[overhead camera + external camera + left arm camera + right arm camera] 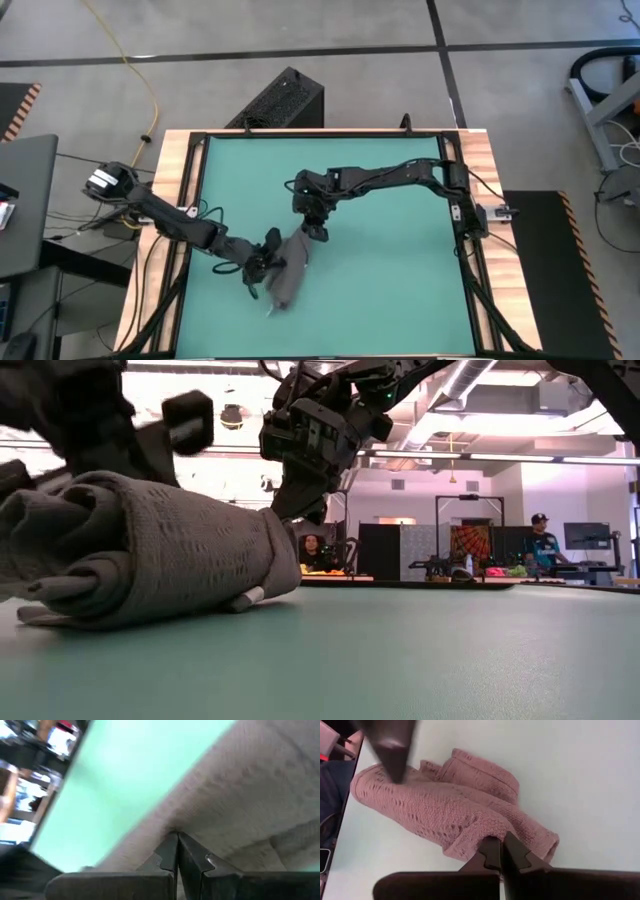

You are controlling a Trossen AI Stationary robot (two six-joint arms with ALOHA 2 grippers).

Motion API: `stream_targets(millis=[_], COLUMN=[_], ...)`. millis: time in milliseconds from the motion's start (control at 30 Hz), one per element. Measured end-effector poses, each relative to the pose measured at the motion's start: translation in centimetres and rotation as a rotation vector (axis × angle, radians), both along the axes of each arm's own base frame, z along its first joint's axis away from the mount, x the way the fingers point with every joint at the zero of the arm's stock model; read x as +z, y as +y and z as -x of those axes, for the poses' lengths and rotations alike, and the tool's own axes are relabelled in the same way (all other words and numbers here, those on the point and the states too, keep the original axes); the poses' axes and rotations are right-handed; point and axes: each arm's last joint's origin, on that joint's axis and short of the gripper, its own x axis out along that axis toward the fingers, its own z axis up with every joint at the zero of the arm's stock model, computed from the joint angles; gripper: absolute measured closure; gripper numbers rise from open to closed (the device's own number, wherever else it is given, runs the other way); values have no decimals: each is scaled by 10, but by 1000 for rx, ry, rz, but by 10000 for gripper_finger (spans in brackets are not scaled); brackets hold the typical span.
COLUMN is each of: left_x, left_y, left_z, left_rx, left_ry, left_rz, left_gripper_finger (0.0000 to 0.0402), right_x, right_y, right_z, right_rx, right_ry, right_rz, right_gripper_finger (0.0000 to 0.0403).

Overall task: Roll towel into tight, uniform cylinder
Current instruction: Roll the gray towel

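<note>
The dark grey towel (289, 272) lies rolled into a loose, thick bundle on the teal mat (400, 260), slanting from the mat's middle toward its near edge. A small white tag (270, 312) shows at its near end. In the low view the towel (150, 550) shows a spiral of layers at its near end. My left gripper (262, 264) is shut at the towel's left side. My right gripper (316, 233) is shut at the towel's far end. My left gripper has its shut fingertips (170, 851) against the towel's long left side (210, 815), coming slanting down from the table's left. The towel rests on the mat. My right gripper's shut fingertips (512, 851) meet the rim of the towel's far end (485, 827), slanting down from the far right. Whether cloth lies between them I cannot tell.
The mat lies bare to the right of the towel (400, 300) and at the far left (240, 170). The wooden table edge (170, 200) frames the mat. A black box (285, 98) stands on the floor beyond the far edge. People (540, 540) show in the room behind.
</note>
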Motion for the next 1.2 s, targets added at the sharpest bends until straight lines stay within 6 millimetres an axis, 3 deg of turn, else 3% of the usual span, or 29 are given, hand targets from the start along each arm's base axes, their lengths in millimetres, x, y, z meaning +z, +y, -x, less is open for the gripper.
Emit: stream_targets(millis=[233, 433, 600, 767, 933, 1200], left_x=[39, 64, 31, 11, 9, -8], left_y=[-10, -14, -8, -15, -21, -15], left_z=[15, 21, 9, -4, -12, -18], left_rx=[56, -82, -56, -121, -148, -75], left_ry=[-181, -293, -108, -106, -150, -4], left_rz=[-63, 160, 71, -17, -36, -124], left_gripper_finger=[401, 401, 402, 402, 401, 401], right_x=[-6, -5, -5, -5, -6, -6], right_y=[0, 0, 0, -1, -1, -4], right_z=[3, 2, 2, 2, 3, 3], right_rx=[0, 6, 3, 0, -1, -15], right_ry=[31, 14, 13, 14, 25, 30], right_rz=[-3, 4, 4, 2, 1, -5], right_gripper_finger=[392, 392, 392, 392, 392, 392])
